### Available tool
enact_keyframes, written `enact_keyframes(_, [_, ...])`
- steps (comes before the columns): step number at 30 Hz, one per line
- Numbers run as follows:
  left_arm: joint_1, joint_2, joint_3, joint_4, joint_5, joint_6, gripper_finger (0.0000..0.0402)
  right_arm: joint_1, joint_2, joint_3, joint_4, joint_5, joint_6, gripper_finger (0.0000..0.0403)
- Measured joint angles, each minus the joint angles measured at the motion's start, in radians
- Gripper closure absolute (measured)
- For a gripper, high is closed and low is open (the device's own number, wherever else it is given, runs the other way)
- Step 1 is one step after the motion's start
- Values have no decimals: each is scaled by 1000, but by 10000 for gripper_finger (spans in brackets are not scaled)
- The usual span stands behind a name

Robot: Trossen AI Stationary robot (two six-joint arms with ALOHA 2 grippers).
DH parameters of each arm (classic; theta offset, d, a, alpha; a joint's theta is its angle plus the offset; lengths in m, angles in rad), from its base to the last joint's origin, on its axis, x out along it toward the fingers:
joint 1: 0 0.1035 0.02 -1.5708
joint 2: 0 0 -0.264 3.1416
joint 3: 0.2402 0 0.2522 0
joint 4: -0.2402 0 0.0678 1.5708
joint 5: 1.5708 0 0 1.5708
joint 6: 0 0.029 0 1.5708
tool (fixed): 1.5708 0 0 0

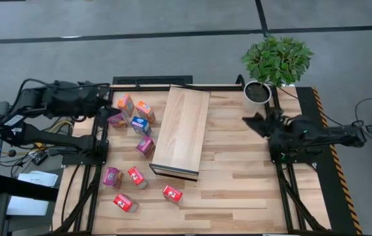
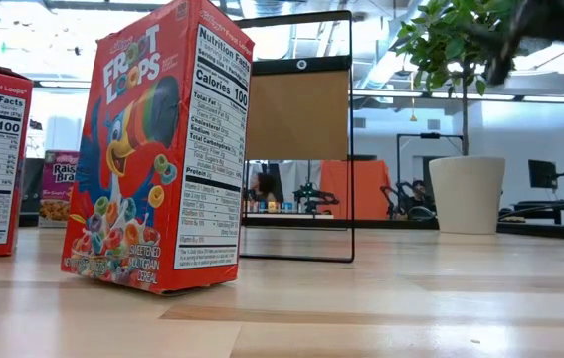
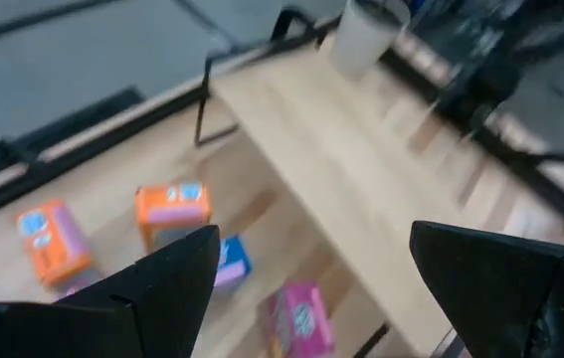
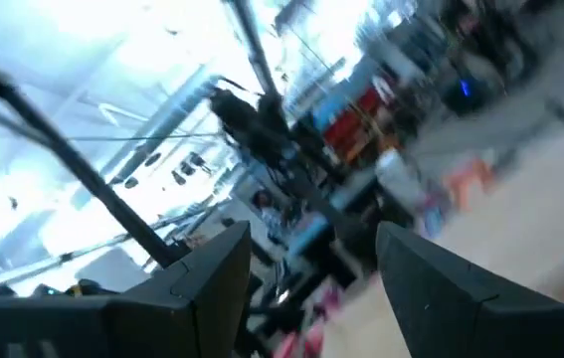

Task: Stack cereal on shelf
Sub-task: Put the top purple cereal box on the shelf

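Observation:
The shelf (image 1: 181,131) is a long pale wooden board on a black wire frame, standing in the table's middle; it also shows in the left wrist view (image 3: 361,169). Several tiny cereal boxes stand or lie on the table left of it: orange (image 1: 125,103), blue (image 1: 141,125), magenta (image 1: 145,145), red (image 1: 172,194). In the low view a red box (image 2: 157,149) stands upright on its base. My left gripper (image 1: 109,107) (image 3: 311,268) is open above the far-left boxes and holds nothing. My right gripper (image 1: 254,122) (image 4: 311,249) is open and empty at the table's right.
A potted plant (image 1: 274,65) in a white pot (image 1: 258,92) stands at the far right corner, close to my right gripper. Bare tabletop (image 1: 238,177) lies right of the shelf. Black frame rails (image 1: 100,151) run along the table's left and right sides.

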Motion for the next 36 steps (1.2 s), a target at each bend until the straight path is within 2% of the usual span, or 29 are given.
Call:
enact_keyframes(3, [46,51,28,-73,54,50,81,0,61,163,-159,8,-148,158])
enact_keyframes(8, [130,138,45,-196,83,162,81,0,216,437,-489,27,-341,158])
enact_keyframes(14, [201,264,45,-344,39,351,81,-1,391,639,-692,41,-461,158])
enact_keyframes(18, [243,314,45,-328,53,457,81,-1,461,694,-742,39,-473,158])
enact_keyframes(26, [357,351,45,-274,121,691,81,20,535,696,-782,34,-471,158])
enact_keyframes(30, [430,348,37,-266,156,721,81,31,556,696,-781,38,-471,158])
enact_keyframes(32, [453,330,-8,-243,161,739,81,30,562,696,-781,38,-471,158])
enact_keyframes(36, [468,264,-178,-152,189,737,81,23,576,696,-782,39,-471,157])
